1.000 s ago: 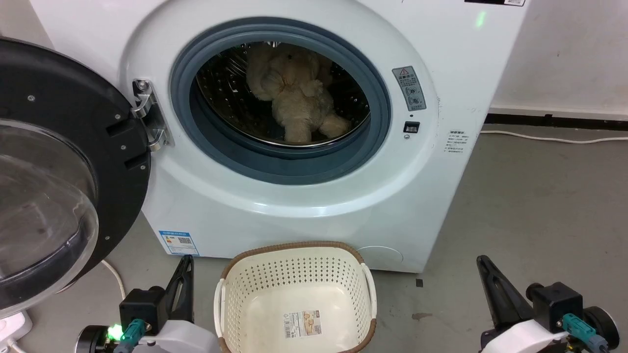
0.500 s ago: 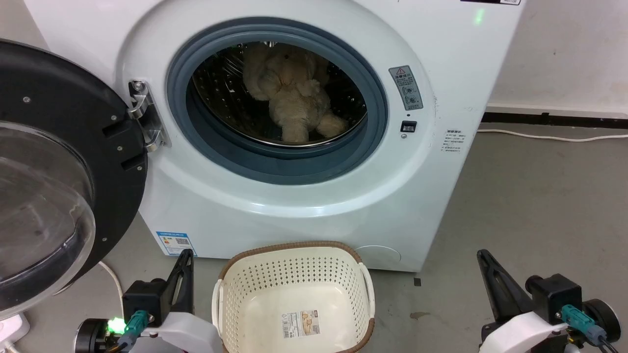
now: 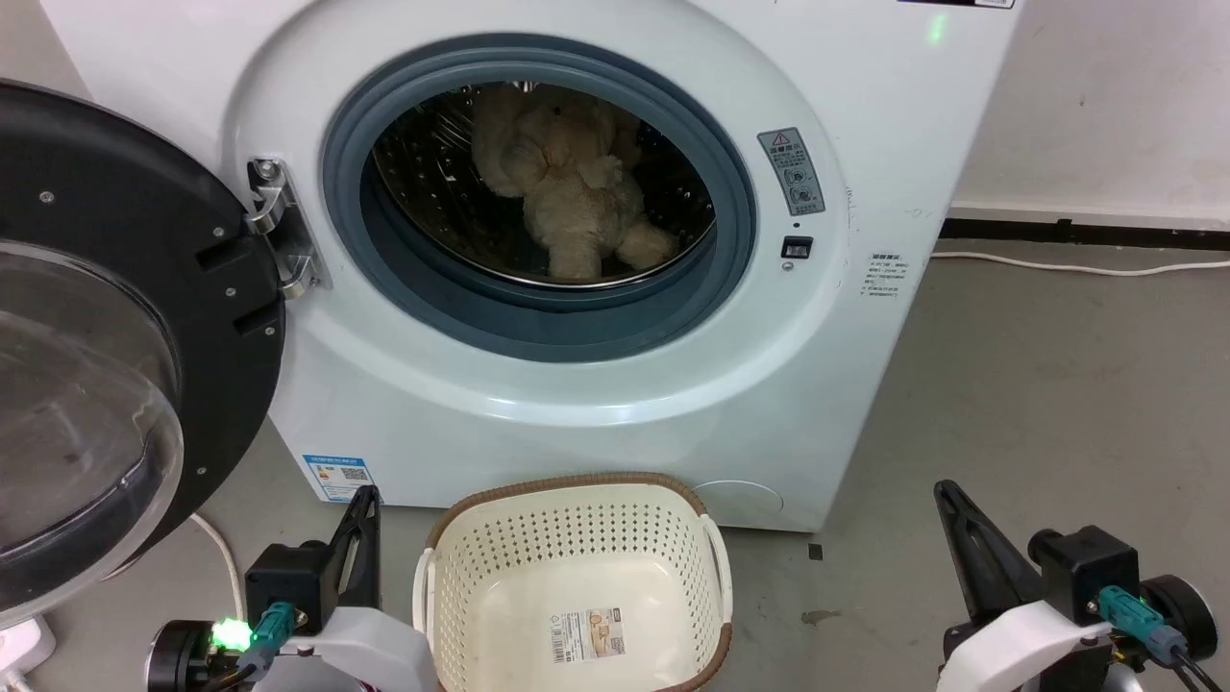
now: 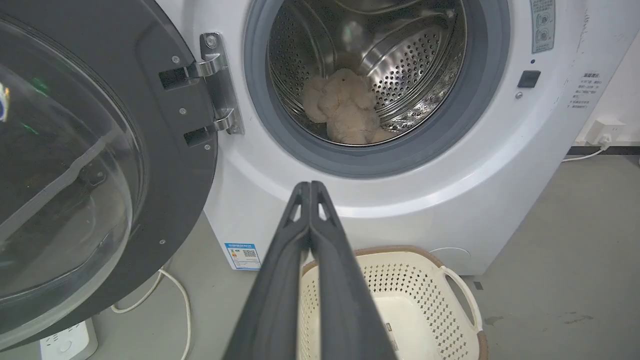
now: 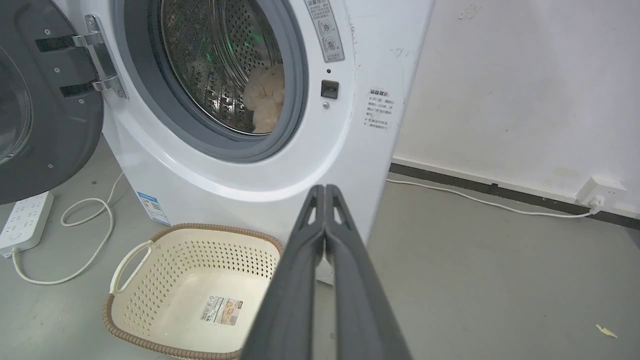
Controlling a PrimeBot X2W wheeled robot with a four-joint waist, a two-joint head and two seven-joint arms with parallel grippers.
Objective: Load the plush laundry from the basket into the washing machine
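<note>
Here, left hand [image 4: 310, 186] and right hand [image 5: 325, 189] fully closed, empty.

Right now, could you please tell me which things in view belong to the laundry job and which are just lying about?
Job: teddy bear, inside the washing machine; empty basket; open door; left gripper and right gripper, both shut.
Lying about: power strip; white cable; wall socket.

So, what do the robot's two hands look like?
The left hand and right hand look alike: two long, dark, tapering fingers on a black block and white shell, each with a teal cable plug. A green light glows by the left plug.
</note>
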